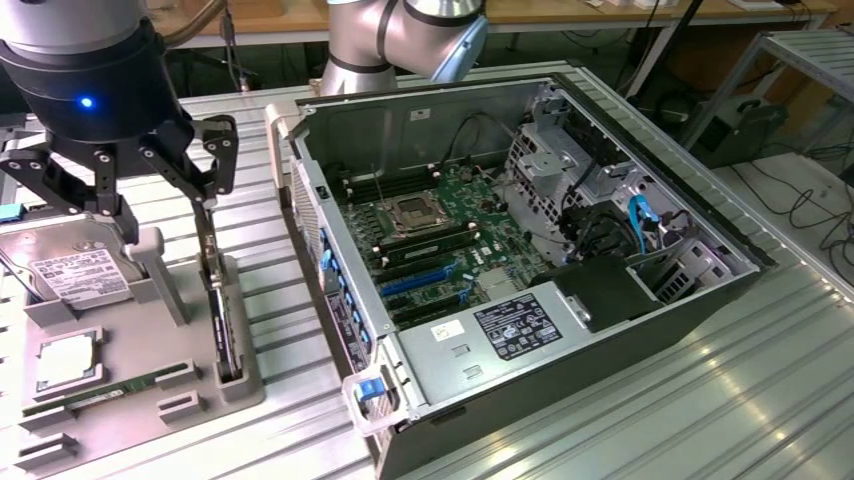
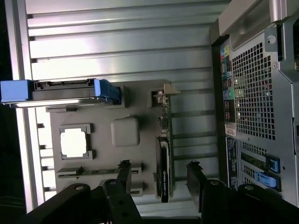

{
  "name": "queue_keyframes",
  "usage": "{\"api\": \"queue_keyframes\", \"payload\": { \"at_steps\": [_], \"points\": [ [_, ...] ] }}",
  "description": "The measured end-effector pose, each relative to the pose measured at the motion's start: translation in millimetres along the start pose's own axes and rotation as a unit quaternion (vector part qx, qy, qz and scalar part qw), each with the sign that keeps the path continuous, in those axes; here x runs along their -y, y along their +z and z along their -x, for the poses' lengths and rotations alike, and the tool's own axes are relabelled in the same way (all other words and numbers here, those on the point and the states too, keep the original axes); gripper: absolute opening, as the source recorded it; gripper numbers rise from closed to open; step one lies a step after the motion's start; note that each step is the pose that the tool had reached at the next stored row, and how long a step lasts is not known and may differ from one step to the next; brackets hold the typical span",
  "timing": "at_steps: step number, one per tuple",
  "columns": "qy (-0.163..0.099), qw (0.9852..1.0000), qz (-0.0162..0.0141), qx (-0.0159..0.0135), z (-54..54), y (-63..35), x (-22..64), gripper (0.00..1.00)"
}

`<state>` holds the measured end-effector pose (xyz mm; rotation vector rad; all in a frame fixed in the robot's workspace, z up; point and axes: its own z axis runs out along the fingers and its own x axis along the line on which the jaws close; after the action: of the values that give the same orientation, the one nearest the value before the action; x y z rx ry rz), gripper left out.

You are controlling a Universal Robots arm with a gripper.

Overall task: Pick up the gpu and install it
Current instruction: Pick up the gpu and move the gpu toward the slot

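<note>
- In the exterior view, you see the gpu (image 1: 222, 320) standing on its long edge in a slot of the grey holder (image 1: 147, 340), on the side of the holder nearest the computer case (image 1: 534, 250).
- The end effector (image 1: 160, 205) hangs over the end of the gpu farther from the camera, and the card's upright end rises towards its black fingers (image 1: 216, 155).
- Its fingers are spread wide and carry nothing. From this angle you cannot tell whether one of them brushes the card's top.
- On the holder, towards the exterior view's left, lie a hard drive (image 1: 80, 270), a processor chip (image 1: 64, 360) and a narrow memory stick (image 1: 120, 385).
- The holder and the case both stand on the ribbed metal worktop (image 1: 667, 400).
- In the wrist view, you look down on the gpu (image 2: 163, 168) edge-on, as a thin dark strip in its slot.
- It sits between the two fingertips of the end effector (image 2: 159, 164), nearer the middle than either finger.
- One fingertip (image 2: 124, 165) is on the holder's side and the other (image 2: 194, 168) is on the case's side. A gap shows on both sides, so nothing is gripped.
- The hard drive (image 2: 60, 91), the processor chip (image 2: 74, 141) and the memory stick (image 2: 93, 171) rest on the holder (image 2: 135, 116), beside the case's perforated back panel (image 2: 254, 88).
</note>
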<state>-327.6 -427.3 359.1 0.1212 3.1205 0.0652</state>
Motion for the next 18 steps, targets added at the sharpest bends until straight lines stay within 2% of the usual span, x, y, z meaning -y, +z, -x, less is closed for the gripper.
{"api": "queue_keyframes", "payload": {
  "at_steps": [18],
  "points": [
    [-0.002,1.0,0.0001,0.0,-0.1,6.2,0.9,0.6]
  ]
}}
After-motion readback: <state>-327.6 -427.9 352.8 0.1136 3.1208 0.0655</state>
